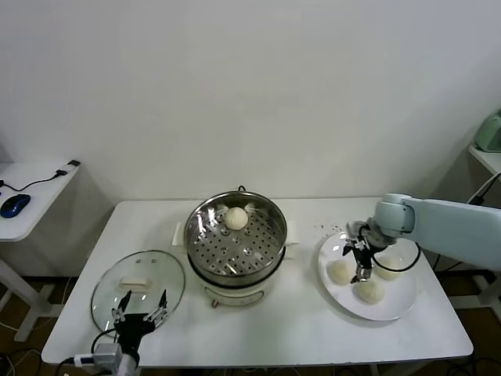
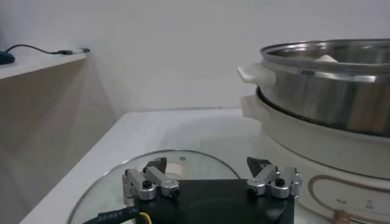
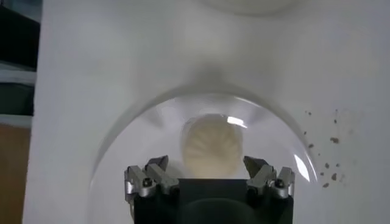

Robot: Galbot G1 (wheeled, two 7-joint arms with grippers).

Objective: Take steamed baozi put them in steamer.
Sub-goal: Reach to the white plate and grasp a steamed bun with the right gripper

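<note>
The steel steamer [image 1: 235,239] stands mid-table with one cream-white baozi [image 1: 236,218] on its perforated tray; in the left wrist view the steamer [image 2: 329,91] shows beside my parked arm. Three more baozi [image 1: 340,271] [image 1: 369,291] [image 1: 387,268] lie on the white plate [image 1: 391,307] at the right. My right gripper [image 1: 362,270] hangs open just above that plate. In the right wrist view a baozi [image 3: 212,145] lies below and between the spread fingers of my right gripper [image 3: 206,165], untouched. My left gripper [image 1: 143,301] [image 2: 207,164] rests open at the table's front left, holding nothing.
A round glass lid [image 1: 137,288] [image 2: 152,176] with a white knob lies flat by the left gripper. Dark specks [image 1: 325,229] dot the table between steamer and plate. A side table with a blue mouse [image 1: 14,205] stands far left.
</note>
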